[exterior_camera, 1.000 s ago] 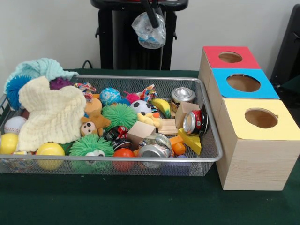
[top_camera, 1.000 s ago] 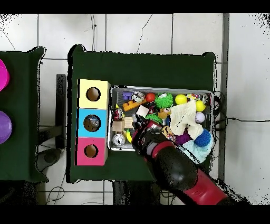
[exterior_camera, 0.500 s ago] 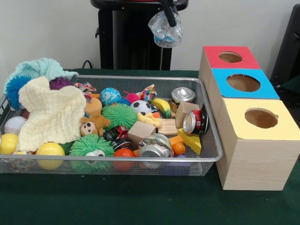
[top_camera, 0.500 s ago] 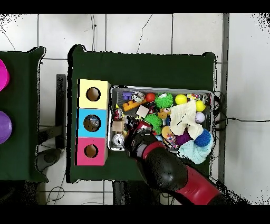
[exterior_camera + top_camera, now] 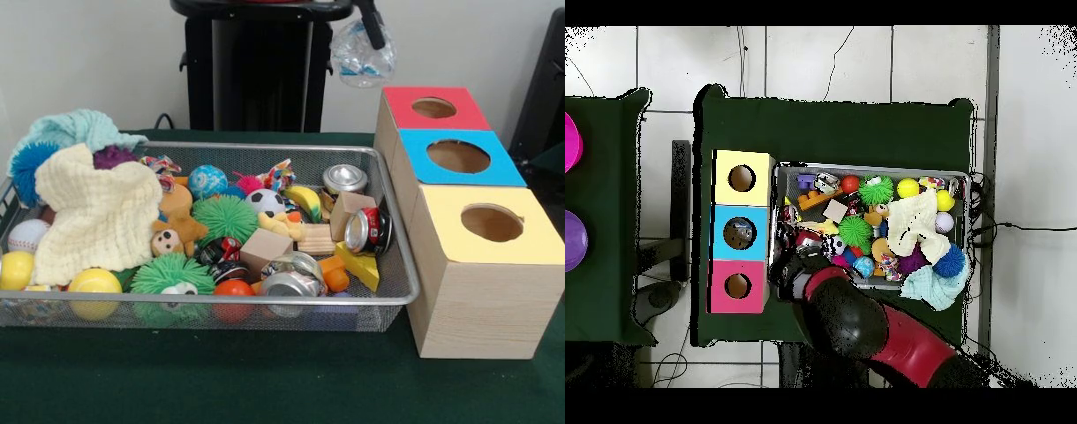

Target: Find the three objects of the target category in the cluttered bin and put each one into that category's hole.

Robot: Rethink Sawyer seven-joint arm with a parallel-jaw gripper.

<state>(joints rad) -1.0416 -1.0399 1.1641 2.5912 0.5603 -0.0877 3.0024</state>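
I see the claw (image 5: 369,26) pinching a crumpled clear plastic bottle (image 5: 357,55), held high in the air just beside the red-topped box (image 5: 434,108) at the far end of the row of boxes, above the box-side end of the wire bin on the desk (image 5: 265,380).

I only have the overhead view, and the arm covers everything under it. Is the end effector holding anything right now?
Observer: Yes. In the front view the end effector grips a crumpled clear plastic piece, which hangs free.
Operator: Is it over a hole?
Observer: No. It hangs above box height, beside the red-topped box and short of its hole.
Operator: Anything dangling under it?
Observer: Nothing hangs below the plastic, and the bin sits well beneath it.
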